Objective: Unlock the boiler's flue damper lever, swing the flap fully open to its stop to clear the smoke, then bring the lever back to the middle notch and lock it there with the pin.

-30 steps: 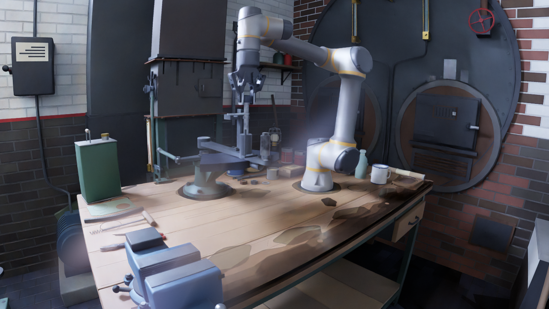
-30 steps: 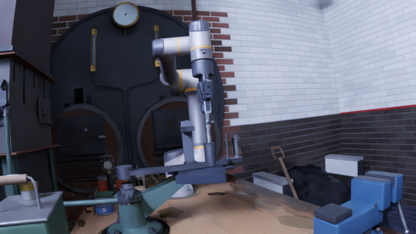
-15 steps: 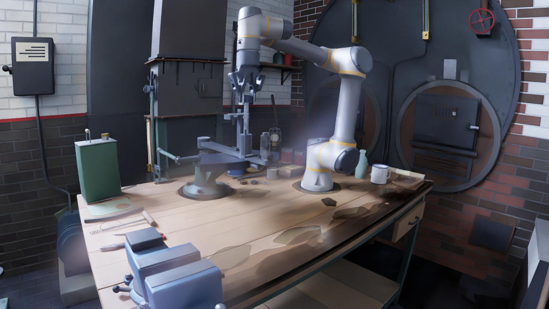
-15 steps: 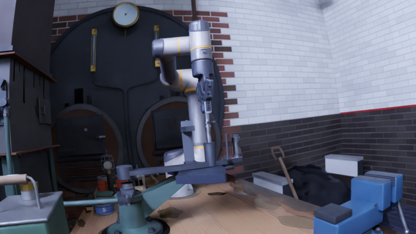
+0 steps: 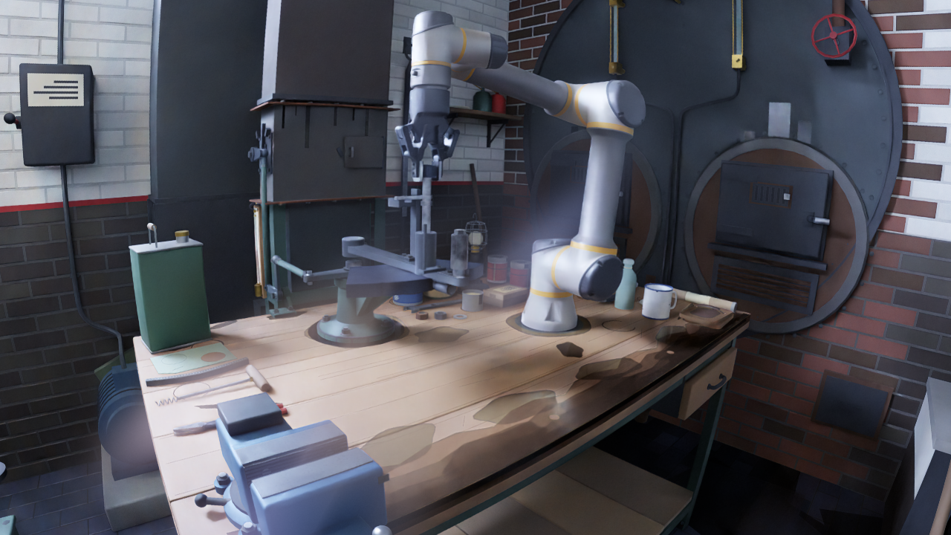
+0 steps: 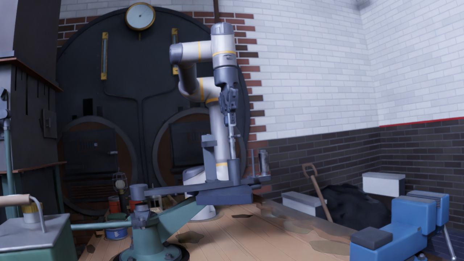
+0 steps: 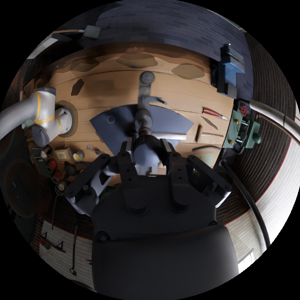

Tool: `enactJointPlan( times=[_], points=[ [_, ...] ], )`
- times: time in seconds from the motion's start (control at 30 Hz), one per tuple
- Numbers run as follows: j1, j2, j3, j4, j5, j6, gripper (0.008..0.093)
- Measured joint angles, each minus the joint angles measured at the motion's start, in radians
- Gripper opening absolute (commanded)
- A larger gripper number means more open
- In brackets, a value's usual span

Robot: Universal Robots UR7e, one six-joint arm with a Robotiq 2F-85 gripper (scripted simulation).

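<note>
The locking pin's round knob point(image 7: 146, 152) sits between my fingers, and its lower end is hidden in the grey sleeve point(image 5: 423, 249) on the lever. The pin's shaft point(image 5: 425, 199) stands upright above the lever point(image 5: 389, 256). The lever runs flat from the pivot hub point(image 5: 352, 243) on the green pedestal point(image 5: 356, 319) out over the dark notched sector plate point(image 7: 140, 124). My gripper point(image 5: 425, 158) points straight down over the lever's outer end, seen too from the second side camera point(image 6: 229, 121). It is closed around the pin's knob.
Behind stands the black boiler front point(image 5: 731, 153) and a dark flue cabinet point(image 5: 319, 133). Small cans and a jar point(image 5: 495, 269) crowd the bench behind the lever. My arm's base point(image 5: 552, 299) stands to the right. A green can point(image 5: 169, 293) and a blue vise point(image 5: 292, 472) sit nearer the front.
</note>
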Motion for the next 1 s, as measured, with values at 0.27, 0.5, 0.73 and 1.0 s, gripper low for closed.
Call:
enactJointPlan(
  times=[0.27,0.5,0.73,1.0],
  points=[
    [0.000,0.000,0.000,0.000,0.000,0.000,0.0175],
    [0.000,0.000,0.000,0.000,0.000,0.000,0.0315],
    [0.000,0.000,0.000,0.000,0.000,0.000,0.0455],
    [0.000,-0.001,-0.001,0.000,0.000,0.000,0.0615]
  ],
)
